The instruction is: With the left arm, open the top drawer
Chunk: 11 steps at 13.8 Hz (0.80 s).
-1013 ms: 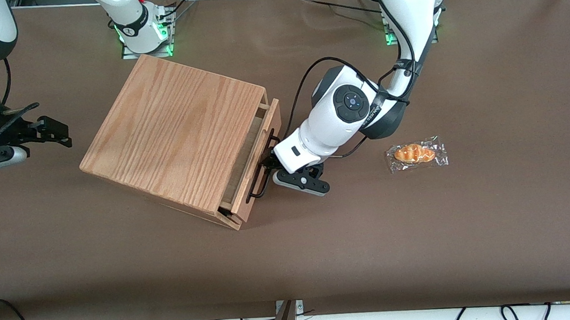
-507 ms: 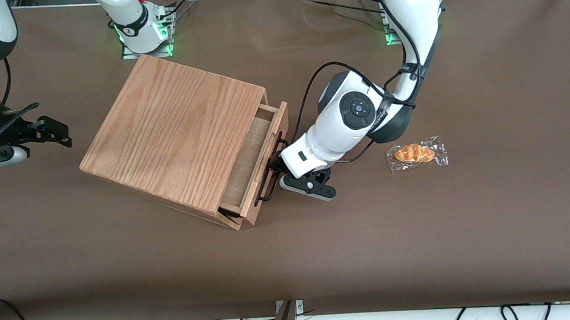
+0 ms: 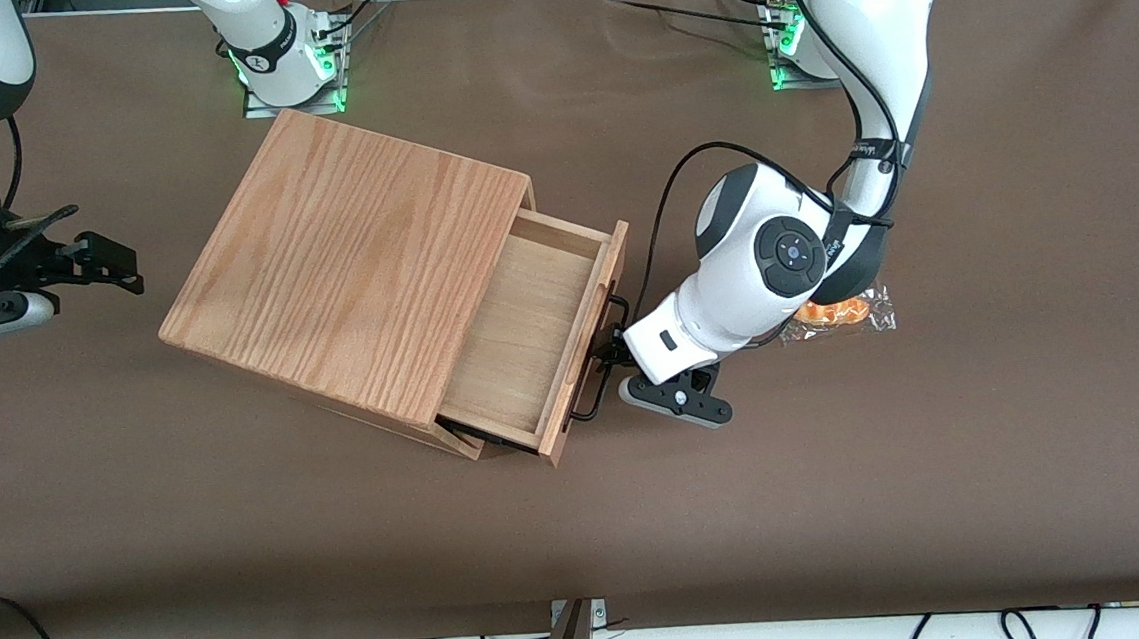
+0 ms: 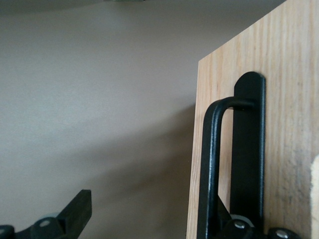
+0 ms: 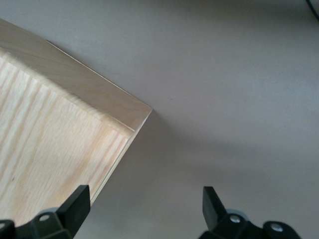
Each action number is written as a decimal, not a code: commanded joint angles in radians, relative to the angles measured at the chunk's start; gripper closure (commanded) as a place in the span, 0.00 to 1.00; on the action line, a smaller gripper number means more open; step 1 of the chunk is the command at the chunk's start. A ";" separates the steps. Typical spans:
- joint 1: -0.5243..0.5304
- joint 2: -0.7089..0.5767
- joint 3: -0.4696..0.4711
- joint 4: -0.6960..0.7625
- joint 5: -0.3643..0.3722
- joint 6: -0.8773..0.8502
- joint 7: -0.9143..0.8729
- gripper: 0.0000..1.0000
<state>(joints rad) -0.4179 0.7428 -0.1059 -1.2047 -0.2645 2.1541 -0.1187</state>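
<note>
Top drawer [image 3: 521, 338] slid further out, floor bare; hand [image 3: 604, 357] hooked on handle [image 3: 601, 362].

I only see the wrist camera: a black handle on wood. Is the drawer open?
Observer: Yes. The top drawer sticks well out of the wooden box.
Operator: What's inside?
Observer: Only its pale floor shows.
Operator: Where's my gripper?
Observer: The gripper is open at the handle, one finger hooked inside the bar.
Operator: Anything near the arm?
Observer: A wrapped bread roll lies partly under the left arm.
</note>
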 commanded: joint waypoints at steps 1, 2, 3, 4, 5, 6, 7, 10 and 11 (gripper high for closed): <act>0.027 0.010 0.020 -0.012 0.042 0.023 0.008 0.00; 0.027 0.010 0.018 -0.012 0.042 0.023 0.008 0.00; 0.027 0.010 0.018 -0.012 0.041 0.023 0.008 0.00; 0.027 0.009 0.018 -0.012 0.039 0.021 0.007 0.00; 0.027 0.009 0.018 -0.012 0.041 0.021 0.008 0.00; 0.028 0.009 0.018 -0.012 0.042 0.021 0.010 0.00; 0.031 0.007 0.018 -0.012 0.042 0.020 0.008 0.00; 0.047 0.004 0.018 -0.010 0.044 0.001 0.010 0.00; 0.047 0.004 0.018 -0.010 0.044 0.001 0.010 0.00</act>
<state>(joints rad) -0.3978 0.7423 -0.1087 -1.2047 -0.2645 2.1441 -0.0967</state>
